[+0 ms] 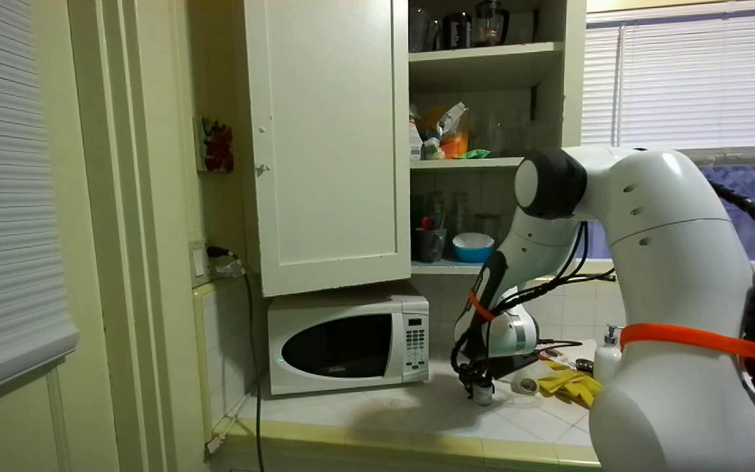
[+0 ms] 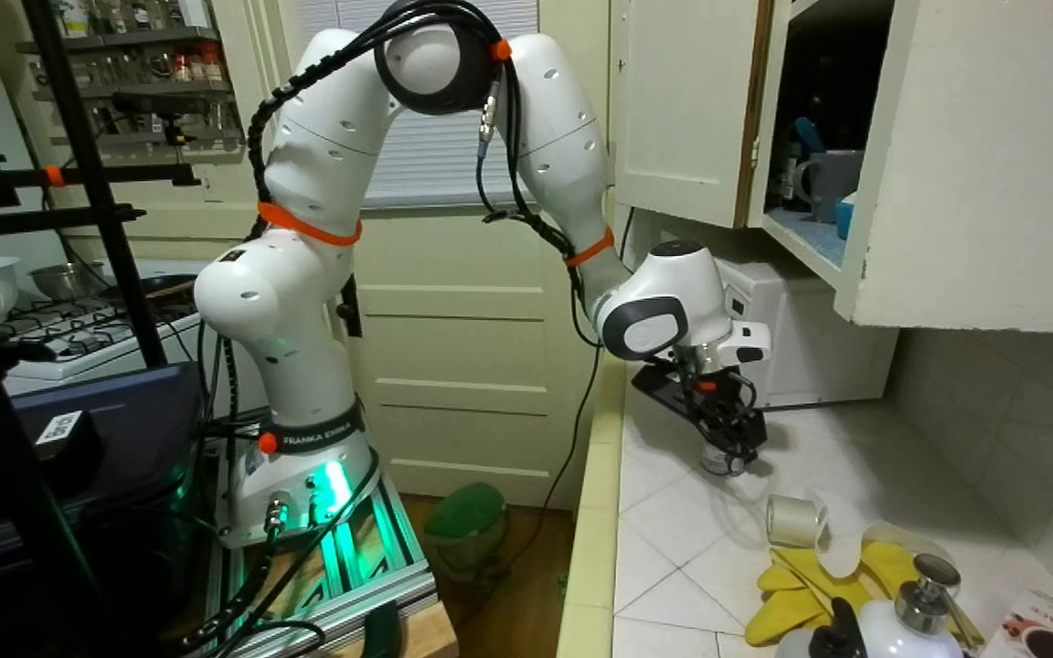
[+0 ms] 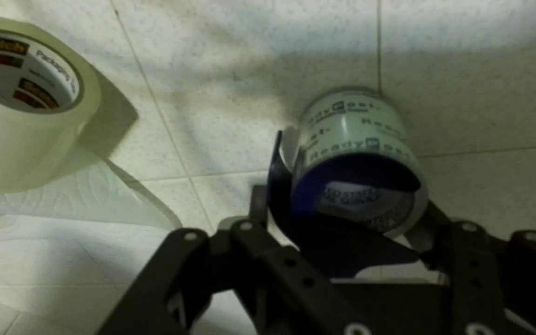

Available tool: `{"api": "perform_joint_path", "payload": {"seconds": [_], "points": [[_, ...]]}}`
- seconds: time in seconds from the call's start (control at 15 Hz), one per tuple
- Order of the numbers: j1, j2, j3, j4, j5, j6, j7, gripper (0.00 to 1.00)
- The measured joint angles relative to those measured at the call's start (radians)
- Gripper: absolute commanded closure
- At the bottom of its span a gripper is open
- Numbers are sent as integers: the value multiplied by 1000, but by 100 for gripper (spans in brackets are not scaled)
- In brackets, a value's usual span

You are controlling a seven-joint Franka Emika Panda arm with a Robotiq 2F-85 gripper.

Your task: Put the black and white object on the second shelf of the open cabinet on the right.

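Note:
The black and white object is a tape roll with white printed sides and a dark dispenser guard (image 3: 358,125). It rests on the counter in both exterior views (image 1: 482,394) (image 2: 718,460). My gripper (image 3: 345,218) points down over it, with one finger on each side of the roll. The gripper also shows in the exterior views (image 1: 478,377) (image 2: 735,429). Whether the fingers press on the roll cannot be told. The open cabinet (image 1: 573,78) is above the counter. Its second shelf (image 1: 464,164) bears orange and white packages; my arm hides its right end.
A white microwave (image 1: 349,344) stands under the cabinet door (image 1: 331,131). A clear tape roll (image 2: 792,521), yellow gloves (image 2: 796,589) and a soap bottle (image 2: 906,631) lie or stand near the gripper. A blue bowl (image 1: 473,249) is on the lowest board.

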Motion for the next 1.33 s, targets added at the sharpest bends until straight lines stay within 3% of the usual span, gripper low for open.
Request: {"api": "perform_joint_path", "payload": {"seconds": [0.07, 0.27, 0.67, 0.87, 1.33], "points": [[31, -3, -34, 2, 0, -10, 10, 65], [140, -33, -158, -11, -10, -47, 40, 69], [308, -224, -371, -170, -144, -53, 70, 69], [319, -364, -390, -270, -208, -30, 53, 69], [313, -740, -386, -465, -212, 28, -102, 69]]}}
